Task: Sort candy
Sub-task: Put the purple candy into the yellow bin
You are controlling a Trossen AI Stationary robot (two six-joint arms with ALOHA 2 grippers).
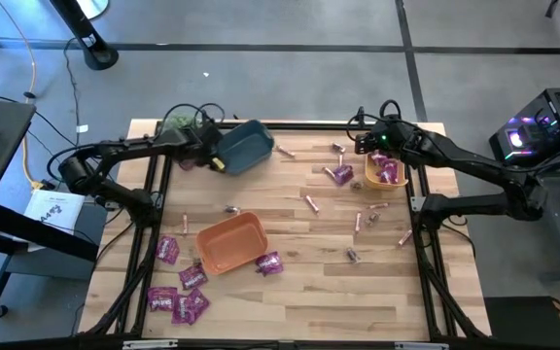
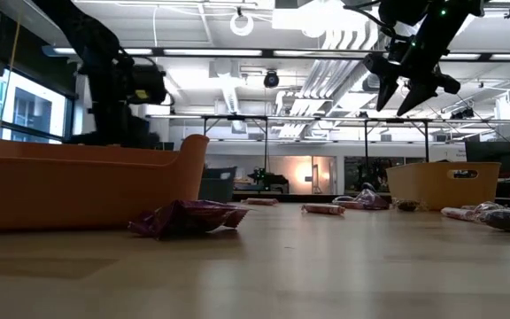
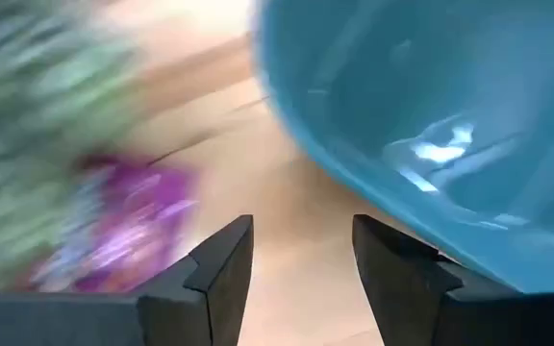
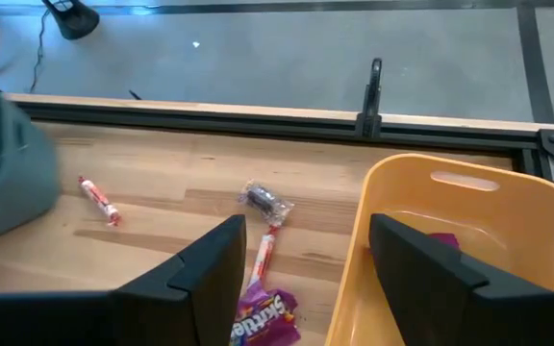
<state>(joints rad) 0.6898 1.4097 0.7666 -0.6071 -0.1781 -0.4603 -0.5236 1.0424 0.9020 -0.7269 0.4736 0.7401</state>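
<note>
— So where is the right gripper (image 1: 366, 142) placed at this moment?

— It is held above the far right part of the table (image 1: 309, 282), over the rim of the yellow bin (image 1: 372, 178). Its jaws are partly open and nothing is gripped. Purple packets (image 1: 389, 172) are seen lying inside that bin.

— And which candy is judged closest to those jaws?

— A purple packet (image 4: 263, 322) is seen on the wood just beside the bin wall, on the side toward the table's middle. A pink stick (image 4: 264, 252) lies touching it, with its long axis running roughly away from the wrist, and a small dark piece (image 4: 263, 200) is found just beyond. A short reach toward the middle of the table would probably be needed, with the jaws set across the stick's length.

— What is noted of the left gripper (image 1: 220, 160)?

— It is positioned at the far left, just beside the tilted teal bin (image 1: 251, 146). Its jaws are parted and nothing is seen between them. A purple packet (image 3: 128, 226) lies off to one side of them, near the green plant ball (image 1: 176, 122).

— And the rest?

— More packets (image 1: 175, 301) are gathered at the near left, by the orange bin (image 1: 229, 255), well apart from both grippers.
</note>
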